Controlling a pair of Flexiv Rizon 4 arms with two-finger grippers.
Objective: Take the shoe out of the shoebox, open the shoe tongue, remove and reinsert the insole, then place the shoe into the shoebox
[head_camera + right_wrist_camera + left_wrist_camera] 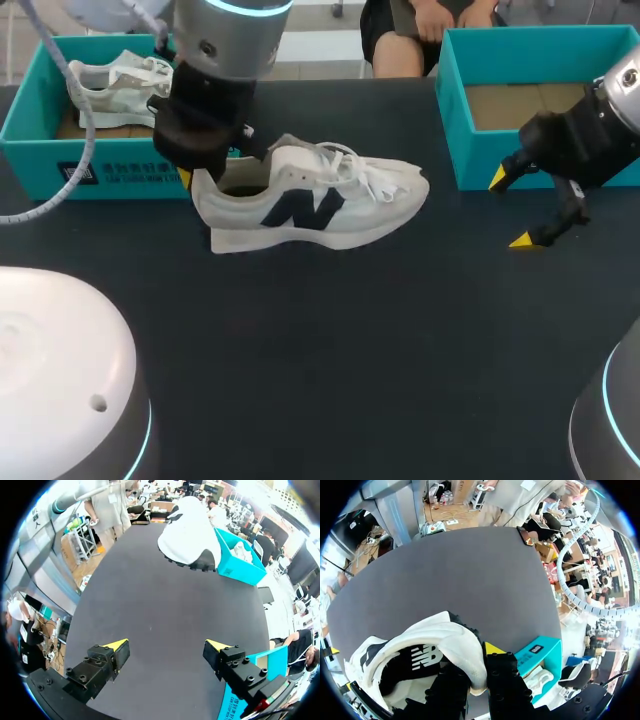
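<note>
left gripper (205, 170): clamped on the shoe (310, 205) heel (hold it steady)
right gripper (510, 210): apart, should pinch the tongue (290, 157) gently

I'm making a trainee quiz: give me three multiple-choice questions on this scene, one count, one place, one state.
1. How many teal boxes stand on the table? A three, B one, C two.
2. Where is the shoe with the dark letter? A in a box, B above the table, C on the floor.
3. The right hand is: A open, B shut on a lace, C shut on the shoe.
Answers: C, one box stands at each side; B, the left hand holds it up; A, its fingers stand apart, holding nothing.
</note>
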